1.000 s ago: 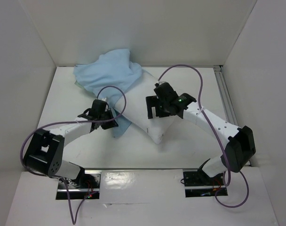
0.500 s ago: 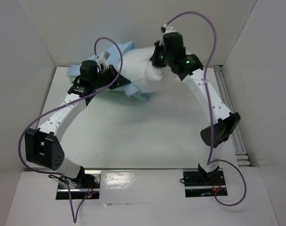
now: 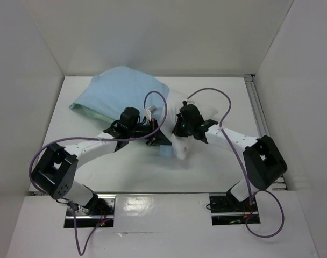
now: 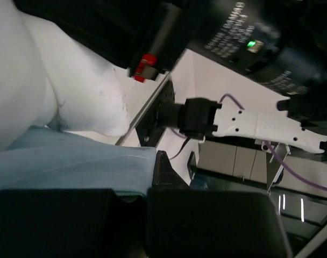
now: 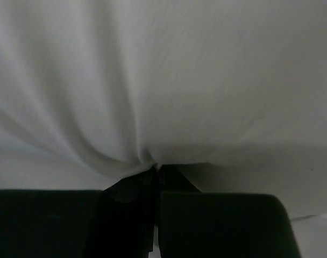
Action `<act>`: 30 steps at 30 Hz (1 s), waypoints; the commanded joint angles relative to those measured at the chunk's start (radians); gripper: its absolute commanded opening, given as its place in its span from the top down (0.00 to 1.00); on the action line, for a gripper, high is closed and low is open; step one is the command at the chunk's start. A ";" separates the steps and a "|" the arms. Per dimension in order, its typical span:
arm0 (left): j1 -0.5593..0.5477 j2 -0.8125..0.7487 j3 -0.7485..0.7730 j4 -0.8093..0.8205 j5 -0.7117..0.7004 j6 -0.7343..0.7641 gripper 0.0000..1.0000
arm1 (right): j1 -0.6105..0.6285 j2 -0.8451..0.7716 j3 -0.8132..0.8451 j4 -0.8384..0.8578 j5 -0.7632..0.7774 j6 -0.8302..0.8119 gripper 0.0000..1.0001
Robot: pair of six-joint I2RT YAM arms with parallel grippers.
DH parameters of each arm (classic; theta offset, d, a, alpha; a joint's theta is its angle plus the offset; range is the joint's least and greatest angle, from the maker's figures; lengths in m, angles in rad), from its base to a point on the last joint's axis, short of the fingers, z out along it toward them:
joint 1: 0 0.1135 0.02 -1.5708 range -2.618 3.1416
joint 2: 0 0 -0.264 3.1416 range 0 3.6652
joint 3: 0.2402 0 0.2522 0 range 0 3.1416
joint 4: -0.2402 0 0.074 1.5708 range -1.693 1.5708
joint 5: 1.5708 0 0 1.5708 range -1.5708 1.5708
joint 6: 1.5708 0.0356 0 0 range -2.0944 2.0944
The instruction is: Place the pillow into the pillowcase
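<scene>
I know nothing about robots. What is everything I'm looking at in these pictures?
pillowcase: one, light blue, far left of the table.
pillow: one, white, mid-table at the pillowcase's right end, apparently partly inside it.
table: one, white, under everything.
walls: three, white, around the table.
rail: one, silvery, along the table's right edge.
cables: two, purple, one looping over each arm.
base plates: two, shiny metal, at the near edge.
left arm: one, white and black, jaws shut on the pillowcase's edge.
right arm: one, white and black, jaws shut on the pillow.
</scene>
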 commanded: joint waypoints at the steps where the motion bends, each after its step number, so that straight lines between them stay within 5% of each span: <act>1: -0.054 -0.124 0.046 0.184 0.112 -0.023 1.00 | 0.050 -0.093 -0.047 0.069 -0.067 0.095 1.00; 3: -0.054 -0.151 0.070 0.042 0.099 0.023 0.96 | 0.050 -0.148 -0.047 0.022 -0.044 0.083 1.00; 4: -0.054 -0.164 0.101 -0.036 0.087 0.066 0.84 | 0.050 -0.163 -0.038 0.006 -0.033 0.074 1.00; 5: -0.054 -0.185 0.180 -0.124 0.058 0.166 0.66 | 0.050 -0.179 -0.038 -0.010 -0.033 0.062 1.00; 6: -0.054 -0.194 0.225 -0.210 0.041 0.222 0.26 | 0.050 -0.208 -0.029 -0.021 -0.033 0.062 1.00; 8: -0.054 -0.194 0.366 -0.457 0.003 0.371 0.02 | 0.050 -0.238 -0.029 -0.035 -0.042 0.051 1.00; 12: -0.042 -0.194 0.593 -0.794 -0.080 0.581 0.05 | 0.070 -0.311 -0.061 -0.058 -0.098 0.002 1.00; 13: -0.042 -0.185 0.621 -0.822 -0.080 0.618 0.59 | 0.082 -0.320 -0.061 -0.067 -0.098 -0.007 1.00; 14: -0.027 -0.185 0.676 -0.850 -0.123 0.653 0.85 | 0.091 -0.320 -0.076 -0.067 -0.111 -0.017 1.00; 15: -0.004 -0.172 0.705 -0.896 -0.170 0.654 1.00 | 0.108 -0.332 -0.090 -0.080 -0.121 -0.032 1.00; 18: 0.016 -0.084 0.828 -0.965 -0.386 0.654 0.98 | 0.146 -0.352 -0.105 -0.142 -0.136 -0.061 1.00; 19: 0.016 -0.049 0.862 -0.982 -0.445 0.654 0.80 | 0.146 -0.352 -0.105 -0.164 -0.121 -0.061 0.94; 21: 0.016 0.074 0.966 -1.019 -0.596 0.663 0.30 | 0.172 -0.361 -0.105 -0.249 -0.078 -0.072 0.35; 24: -0.014 0.231 1.084 -1.071 -0.791 0.693 0.20 | 0.172 -0.403 -0.061 -0.357 0.152 -0.011 0.06; 26: -0.048 0.311 1.156 -1.123 -0.899 0.693 0.18 | 0.159 -0.461 -0.018 -0.426 0.330 0.015 0.02; 30: -0.082 0.482 1.329 -1.184 -1.136 0.755 0.17 | 0.029 -0.562 -0.022 -0.413 0.366 0.083 0.00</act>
